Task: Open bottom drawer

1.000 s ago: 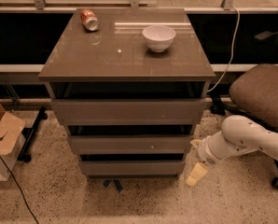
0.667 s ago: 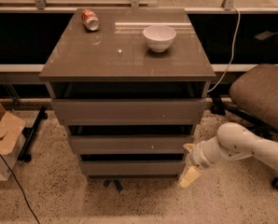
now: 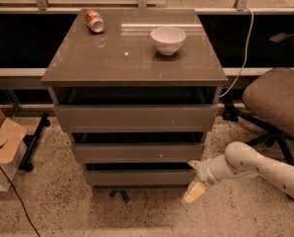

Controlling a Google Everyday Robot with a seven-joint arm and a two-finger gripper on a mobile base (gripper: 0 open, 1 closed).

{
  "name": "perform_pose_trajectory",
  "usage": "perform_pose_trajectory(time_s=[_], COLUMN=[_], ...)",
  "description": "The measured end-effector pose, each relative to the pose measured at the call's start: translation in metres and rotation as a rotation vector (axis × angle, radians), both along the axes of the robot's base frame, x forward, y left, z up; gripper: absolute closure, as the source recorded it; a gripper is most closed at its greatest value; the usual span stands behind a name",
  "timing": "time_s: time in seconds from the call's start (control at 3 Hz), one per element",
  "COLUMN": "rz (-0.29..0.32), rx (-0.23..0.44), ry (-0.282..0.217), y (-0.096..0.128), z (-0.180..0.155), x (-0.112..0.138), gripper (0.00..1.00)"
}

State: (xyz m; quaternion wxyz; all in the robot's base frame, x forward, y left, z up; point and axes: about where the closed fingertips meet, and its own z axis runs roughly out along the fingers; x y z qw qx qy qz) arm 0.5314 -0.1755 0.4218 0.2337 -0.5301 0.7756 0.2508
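Note:
The bottom drawer (image 3: 139, 177) is the lowest, slimmest front of the grey-brown cabinet (image 3: 134, 58), flat and handleless, with a dark gap above it. It sits flush with the drawers above. My gripper (image 3: 193, 179) comes in from the right on a white arm (image 3: 255, 167). It hangs just off the bottom drawer's right end, close to the corner. One cream finger (image 3: 193, 192) points down toward the floor and another (image 3: 193, 164) sits by the drawer's upper right corner.
A white bowl (image 3: 167, 39) and a tipped red can (image 3: 94, 20) lie on the cabinet top. An office chair (image 3: 277, 100) stands at the right behind my arm. A cardboard box (image 3: 1, 142) and a black cable (image 3: 11, 191) are at the left on the speckled floor.
My arm has moved left and down, bringing the gripper from the open floor at the right up to the bottom drawer's right end. The drawers have not moved.

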Motion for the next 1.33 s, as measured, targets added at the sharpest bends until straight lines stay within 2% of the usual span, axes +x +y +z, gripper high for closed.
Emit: perform_pose_trajectory(time_s=[0.67, 1.0, 1.33], rz=[-0.032, -0.049, -0.055], rx=[0.087, 0.113, 0.118], ry=[0.054, 0.093, 0.077], y=[0.000, -0.002, 0.000], z=[-0.069, -0.086, -0.088], x=[0.022, 0.034, 0.039], gripper=[0.00, 0.00, 0.00])
